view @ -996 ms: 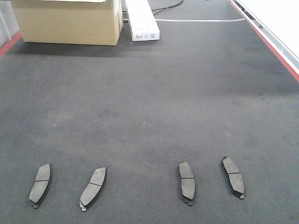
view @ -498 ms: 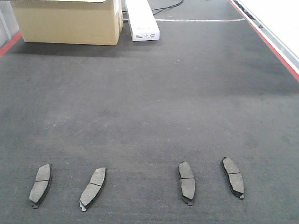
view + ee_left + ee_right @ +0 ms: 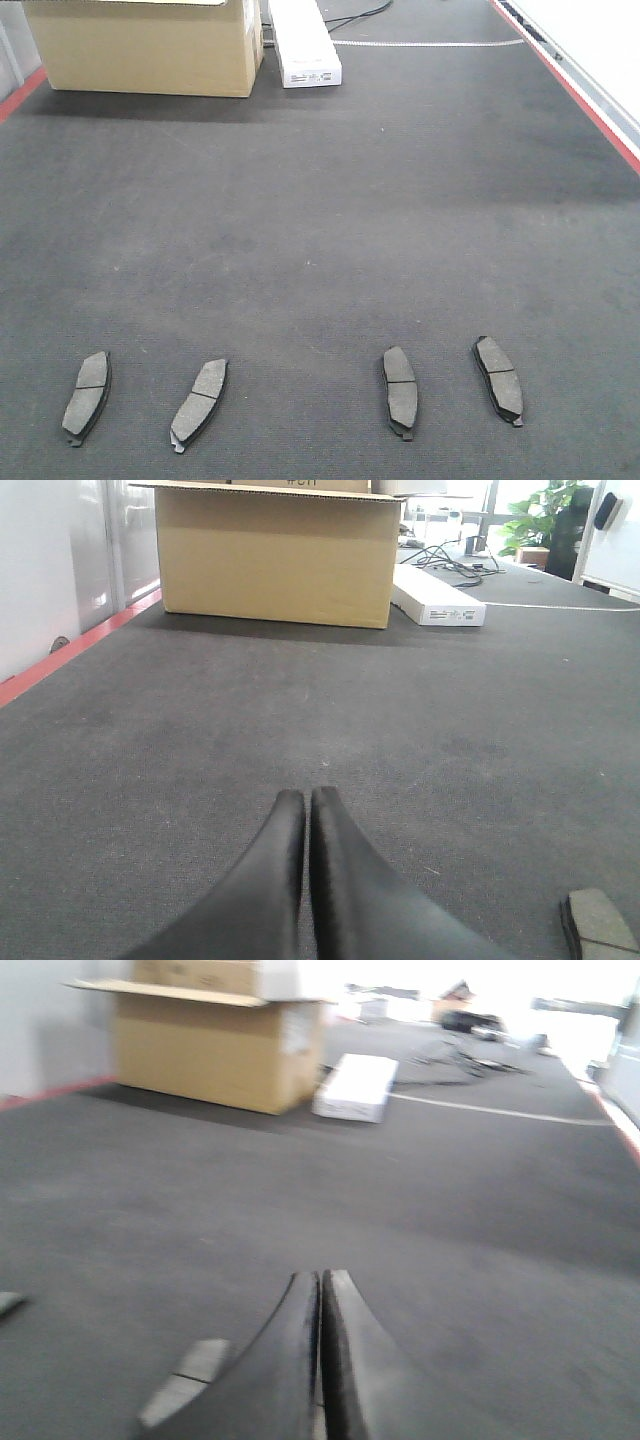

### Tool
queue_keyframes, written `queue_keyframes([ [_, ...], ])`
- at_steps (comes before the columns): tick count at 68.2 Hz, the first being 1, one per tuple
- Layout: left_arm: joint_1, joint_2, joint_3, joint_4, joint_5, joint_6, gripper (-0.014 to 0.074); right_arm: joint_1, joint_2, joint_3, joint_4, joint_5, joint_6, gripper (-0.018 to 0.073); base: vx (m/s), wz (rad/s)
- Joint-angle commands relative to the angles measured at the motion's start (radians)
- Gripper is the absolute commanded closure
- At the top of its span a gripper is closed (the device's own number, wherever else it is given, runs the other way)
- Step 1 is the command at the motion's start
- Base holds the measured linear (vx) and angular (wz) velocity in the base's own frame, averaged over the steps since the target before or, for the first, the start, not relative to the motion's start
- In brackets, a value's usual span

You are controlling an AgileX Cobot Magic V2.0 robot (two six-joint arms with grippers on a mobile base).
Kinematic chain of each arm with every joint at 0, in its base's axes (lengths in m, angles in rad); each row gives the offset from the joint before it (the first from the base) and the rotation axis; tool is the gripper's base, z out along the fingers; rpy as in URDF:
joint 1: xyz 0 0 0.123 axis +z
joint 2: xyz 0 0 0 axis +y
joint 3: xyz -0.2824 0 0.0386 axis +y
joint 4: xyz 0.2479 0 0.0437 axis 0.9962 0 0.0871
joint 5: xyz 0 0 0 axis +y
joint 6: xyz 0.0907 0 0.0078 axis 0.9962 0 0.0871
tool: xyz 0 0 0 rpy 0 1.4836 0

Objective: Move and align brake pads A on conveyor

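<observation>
- The conveyor (image 3: 330, 220) fills the front view: a dark textured belt with a red rail along its right edge and a strip of red at the far left.
- A cardboard box (image 3: 145, 45) stands at the far left end of the belt, with a white carton (image 3: 303, 42) just beside it on the right; they look close but whether they touch cannot be told.
- Four pads lie in a loose row near the bottom edge of the front view, all flat on the belt and apart from one another.
- Far-left pad (image 3: 87, 396) leans slightly to the right at its top.
- Second pad (image 3: 199, 404) tilts more strongly the same way.
- Third pad (image 3: 400, 391) lies close to straight.
- Far-right pad (image 3: 498, 379) leans to the left at its top.
- The gap between the second and third pads is wider than the others.
- Left gripper (image 3: 306, 810): fingers pressed together, holding nothing, above bare belt; one pad corner shows at its lower right.
- Right gripper (image 3: 321, 1288): fingers together, empty; the view is blurred, with a pad just left of the fingers.
</observation>
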Motion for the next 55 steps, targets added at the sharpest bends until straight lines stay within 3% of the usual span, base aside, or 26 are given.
queue_keyframes([
  [1, 0.000, -0.015, 0.018, -0.008, -0.067, -0.003, 0.0602, -0.094, 0.073, -0.023, -0.017, -0.105, -0.008, 0.0571, 0.00, 0.00],
  [9, 0.000, -0.015, 0.018, -0.008, -0.067, -0.003, 0.0602, -0.228, 0.105, 0.009, -0.016, -0.230, -0.009, 0.0571, 0.00, 0.00],
  [20, 0.000, -0.015, 0.018, -0.008, -0.067, -0.003, 0.0602, -0.379, 0.090, 0.184, 0.025, -0.515, 0.003, 0.0571, 0.00, 0.00],
  [29, 0.000, -0.015, 0.018, -0.008, -0.067, -0.003, 0.0602, -0.457, 0.039, 0.275, 0.113, -0.545, 0.009, 0.0571, 0.00, 0.00],
  [40, 0.000, -0.015, 0.018, -0.007, -0.067, -0.003, 0.0602, -0.493, -0.031, 0.347, 0.125, -0.548, 0.013, 0.0571, 0.00, 0.00],
  [55, 0.000, -0.015, 0.017, -0.007, -0.067, -0.003, 0.0602, -0.436, -0.029, 0.349, 0.123, -0.464, 0.017, 0.0571, 0.00, 0.00],
])
